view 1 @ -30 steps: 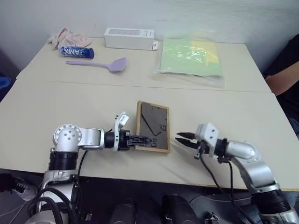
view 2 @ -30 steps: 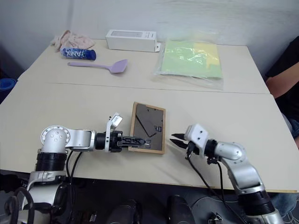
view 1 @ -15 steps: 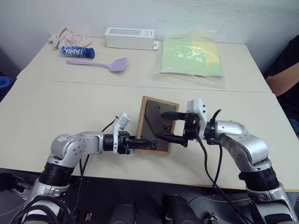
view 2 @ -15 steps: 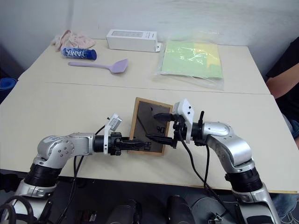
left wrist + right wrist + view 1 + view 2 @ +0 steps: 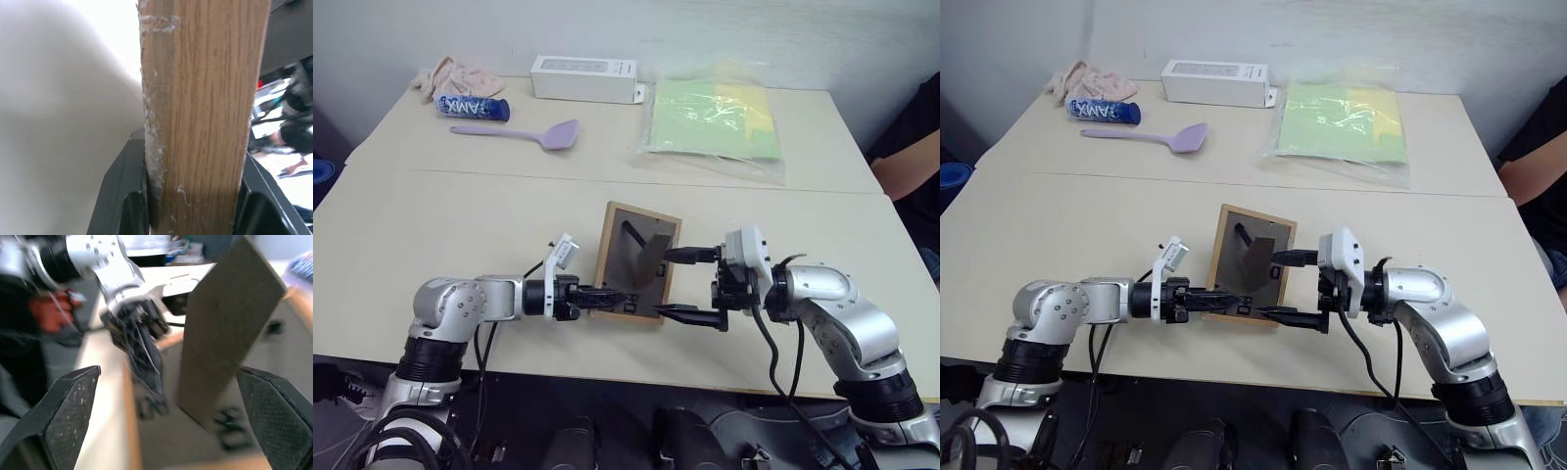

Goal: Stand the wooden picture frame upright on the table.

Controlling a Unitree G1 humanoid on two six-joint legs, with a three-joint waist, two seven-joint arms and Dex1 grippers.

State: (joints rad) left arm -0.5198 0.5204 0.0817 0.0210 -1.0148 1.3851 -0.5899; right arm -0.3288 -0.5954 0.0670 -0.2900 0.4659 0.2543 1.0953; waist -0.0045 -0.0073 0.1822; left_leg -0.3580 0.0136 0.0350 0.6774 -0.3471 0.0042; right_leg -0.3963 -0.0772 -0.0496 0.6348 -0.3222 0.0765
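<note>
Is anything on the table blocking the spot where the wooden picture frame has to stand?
Nothing visible. The small light-wood picture frame, clamped at its left edge by the left gripper, tilts over bare pale beige table. The open right gripper sits at its fold-out stand. The lilac spatula and white box lie far behind.

wooden picture frame (image 5: 637,260) tilted up off table (image 5: 460,215), dark back showing, stand unfolded.
</note>
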